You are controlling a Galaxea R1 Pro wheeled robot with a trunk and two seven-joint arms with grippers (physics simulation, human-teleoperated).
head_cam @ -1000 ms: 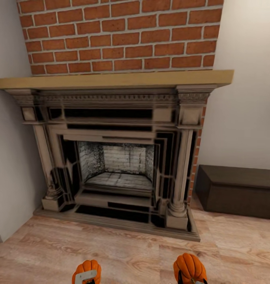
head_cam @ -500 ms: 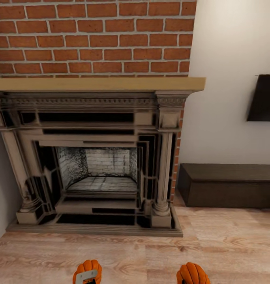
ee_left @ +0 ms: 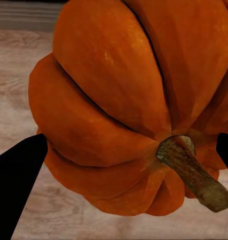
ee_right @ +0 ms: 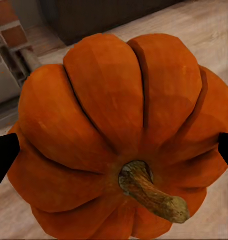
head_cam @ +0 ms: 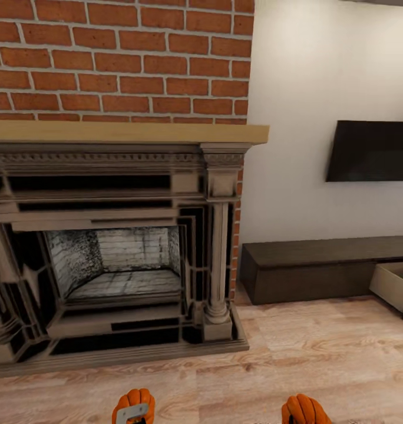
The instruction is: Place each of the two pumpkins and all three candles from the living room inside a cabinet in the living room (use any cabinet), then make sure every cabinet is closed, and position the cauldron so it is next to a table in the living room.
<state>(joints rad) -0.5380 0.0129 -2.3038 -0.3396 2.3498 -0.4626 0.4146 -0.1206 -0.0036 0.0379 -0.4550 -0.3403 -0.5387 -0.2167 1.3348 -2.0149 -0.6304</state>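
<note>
So the left gripper (ee_left: 125, 150) has one pumpkin (ee_left: 129, 105) wedged between its two dark fingers (ee_left: 16, 175), jaws spread about as wide as the fruit and pressed against both sides, stem poking out toward the wrist camera. From the head view that pumpkin (head_cam: 134, 403) sits at the bottom edge over the wood floor (head_cam: 319, 359). Straight ahead is the brick fireplace (head_cam: 116, 247) with a tan mantel (head_cam: 125, 132). The right gripper (ee_right: 114, 150) is the same deal, clamped around the second pumpkin (ee_right: 119, 115), also low in the head view (head_cam: 304, 410). Beyond the right jaws, against the wall under a dark TV (head_cam: 370, 151), is the long brown cabinet (head_cam: 310, 271) with one pale drawer (head_cam: 395, 284) pulled out at its far right.
</note>
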